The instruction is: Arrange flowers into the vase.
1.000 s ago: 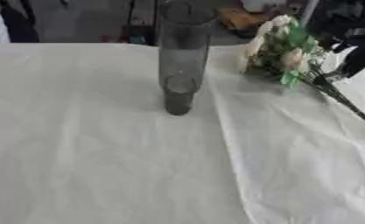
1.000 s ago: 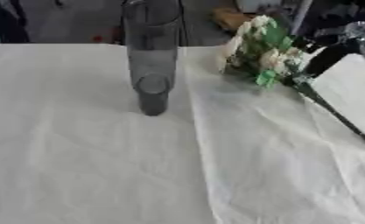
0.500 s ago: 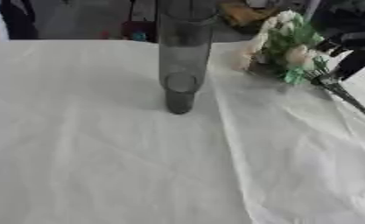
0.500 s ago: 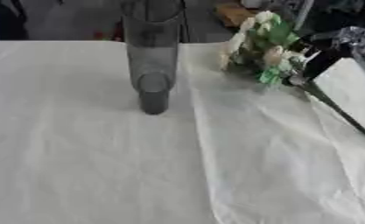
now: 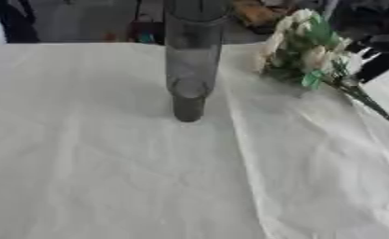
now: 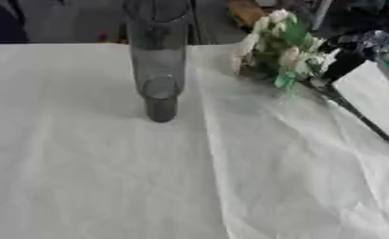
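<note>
One dark glass vase (image 5: 190,70) stands upright on the white cloth (image 5: 107,163); white flowers (image 6: 283,49) lie right, the right hand (image 6: 357,46) adjoining, finger state unclear.

one vase (image 5: 191,60), one flower bunch (image 5: 305,46), one tablecloth (image 5: 107,177).

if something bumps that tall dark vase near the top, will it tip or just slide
Probably tip: the vase is tall and narrow, standing on a small base, so a push high up would likely topple it. The wrinkled white cloth may catch the base rather than let it slide. It looks like see-through glass, so likely fragile if it falls.
</note>
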Robot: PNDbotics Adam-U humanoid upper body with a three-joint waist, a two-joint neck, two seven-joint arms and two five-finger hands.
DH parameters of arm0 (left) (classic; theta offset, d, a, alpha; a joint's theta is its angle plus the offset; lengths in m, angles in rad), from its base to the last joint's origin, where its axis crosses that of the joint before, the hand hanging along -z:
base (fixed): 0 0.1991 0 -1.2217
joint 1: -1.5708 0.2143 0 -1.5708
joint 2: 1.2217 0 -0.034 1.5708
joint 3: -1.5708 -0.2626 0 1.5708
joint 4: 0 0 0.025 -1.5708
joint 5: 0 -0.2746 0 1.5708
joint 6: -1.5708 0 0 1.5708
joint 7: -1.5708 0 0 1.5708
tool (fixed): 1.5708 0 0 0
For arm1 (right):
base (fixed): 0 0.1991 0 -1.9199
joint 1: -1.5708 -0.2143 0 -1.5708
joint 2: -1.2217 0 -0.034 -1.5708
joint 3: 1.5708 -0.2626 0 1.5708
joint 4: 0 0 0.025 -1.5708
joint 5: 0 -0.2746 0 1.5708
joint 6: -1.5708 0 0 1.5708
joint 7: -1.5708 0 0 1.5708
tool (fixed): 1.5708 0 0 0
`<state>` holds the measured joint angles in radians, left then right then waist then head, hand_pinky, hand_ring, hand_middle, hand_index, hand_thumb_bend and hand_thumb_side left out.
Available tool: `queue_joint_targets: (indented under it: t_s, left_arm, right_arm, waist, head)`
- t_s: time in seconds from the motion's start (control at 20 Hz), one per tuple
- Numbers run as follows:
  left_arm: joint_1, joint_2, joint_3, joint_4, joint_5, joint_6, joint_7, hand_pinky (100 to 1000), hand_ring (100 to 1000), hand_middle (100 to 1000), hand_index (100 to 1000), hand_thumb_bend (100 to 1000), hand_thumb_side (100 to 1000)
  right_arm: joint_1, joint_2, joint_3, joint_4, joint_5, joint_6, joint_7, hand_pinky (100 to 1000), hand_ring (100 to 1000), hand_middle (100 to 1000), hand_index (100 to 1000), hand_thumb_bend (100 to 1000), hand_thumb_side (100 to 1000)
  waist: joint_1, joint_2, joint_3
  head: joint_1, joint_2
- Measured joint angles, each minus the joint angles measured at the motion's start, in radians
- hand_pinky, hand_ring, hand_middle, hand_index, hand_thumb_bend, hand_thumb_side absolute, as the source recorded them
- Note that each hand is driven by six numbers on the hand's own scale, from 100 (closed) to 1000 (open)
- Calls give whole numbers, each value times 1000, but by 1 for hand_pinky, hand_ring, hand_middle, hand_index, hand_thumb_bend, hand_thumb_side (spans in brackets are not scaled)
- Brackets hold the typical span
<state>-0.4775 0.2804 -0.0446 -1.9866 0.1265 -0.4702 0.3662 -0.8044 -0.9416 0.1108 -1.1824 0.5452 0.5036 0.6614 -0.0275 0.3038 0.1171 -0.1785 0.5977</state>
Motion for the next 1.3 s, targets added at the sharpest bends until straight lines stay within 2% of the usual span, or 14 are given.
queue_joint_targets:
  t_s: [0.35,0.5,1.0,1.3]
  left_arm:
    - [1,0,0,0,0,0,0,754,800,864,873,100,627]
    - [0,0,-1,0,-2,-1,-1,755,801,866,873,100,627]
    - [-16,-10,-8,0,-19,-13,-7,757,803,869,871,100,616]
    - [-19,-18,-13,0,-30,-18,-10,758,804,870,872,100,613]
  right_arm:
    - [-14,23,-19,90,55,17,-51,941,1000,1000,1000,326,278]
    - [-12,23,-30,103,56,17,-59,941,1000,1000,1000,351,269]
    - [41,-5,-70,104,-42,23,-66,936,1000,1000,1000,460,251]
    - [58,-32,-81,94,-97,25,-89,928,1000,1000,1000,454,261]
  waist:
    - [0,1,8]
    - [-2,11,17]
    - [7,59,58]
    - [12,76,62]
  head:
    - [0,0]
    - [-3,-2]
    - [-33,-47]
    - [-51,-66]
